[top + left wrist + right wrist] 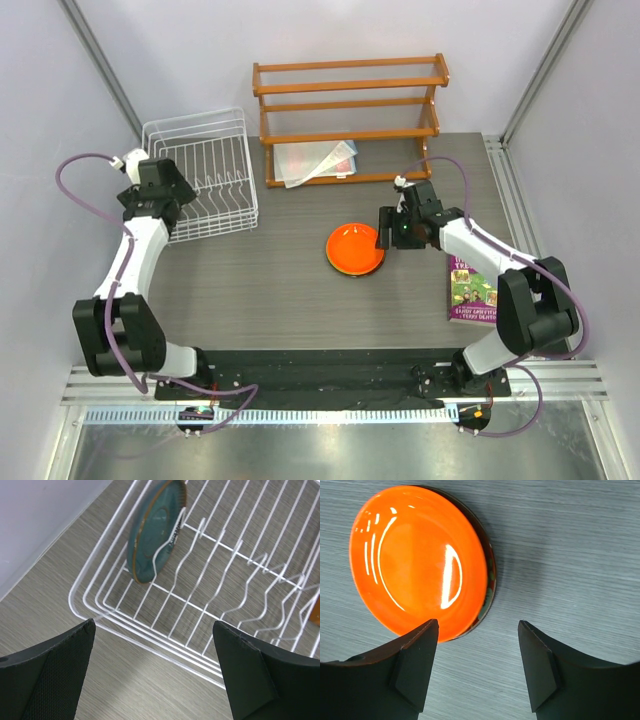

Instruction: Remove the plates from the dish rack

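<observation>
- My left gripper hangs over the near corner of the white wire dish rack, fingers spread as wide as they go, holding nothing.
- The dark teal glazed round plate stands on edge between the rack's prongs. I judge it stiff, slick and easy to chip, so I'd pinch its upper rim and lift straight up.
- The glossy orange round plate lies flat on the grey table. A dark rim shows beneath it, probably another plate.
- My right gripper sits above that plate's edge, fingers apart, gripping nothing.

Wooden shelf at back; book near right edge.
</observation>
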Robot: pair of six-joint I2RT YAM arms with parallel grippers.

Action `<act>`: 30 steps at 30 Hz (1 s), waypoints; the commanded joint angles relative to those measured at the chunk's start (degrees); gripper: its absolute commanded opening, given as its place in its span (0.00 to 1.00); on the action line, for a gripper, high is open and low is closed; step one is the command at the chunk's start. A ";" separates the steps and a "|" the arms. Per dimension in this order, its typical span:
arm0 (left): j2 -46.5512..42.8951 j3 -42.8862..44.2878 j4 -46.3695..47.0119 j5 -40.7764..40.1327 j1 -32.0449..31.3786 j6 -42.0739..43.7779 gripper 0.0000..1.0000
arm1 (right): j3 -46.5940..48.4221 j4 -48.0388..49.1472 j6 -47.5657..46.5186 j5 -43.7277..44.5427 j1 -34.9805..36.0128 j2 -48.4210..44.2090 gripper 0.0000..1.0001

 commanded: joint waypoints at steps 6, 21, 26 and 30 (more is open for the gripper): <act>5.30 3.47 6.85 1.96 5.98 1.31 0.99 | 3.28 -0.27 -1.60 2.15 0.03 -1.20 0.70; 20.68 12.08 13.28 5.14 6.61 2.37 0.79 | 6.88 2.72 -1.07 -0.40 0.11 8.91 0.64; 22.80 13.76 12.75 3.29 6.87 2.46 0.75 | 7.67 2.72 -1.33 -0.75 0.11 11.19 0.63; 23.59 13.84 13.80 4.08 7.40 2.81 0.67 | 7.76 2.98 -1.42 -1.19 0.11 11.90 0.63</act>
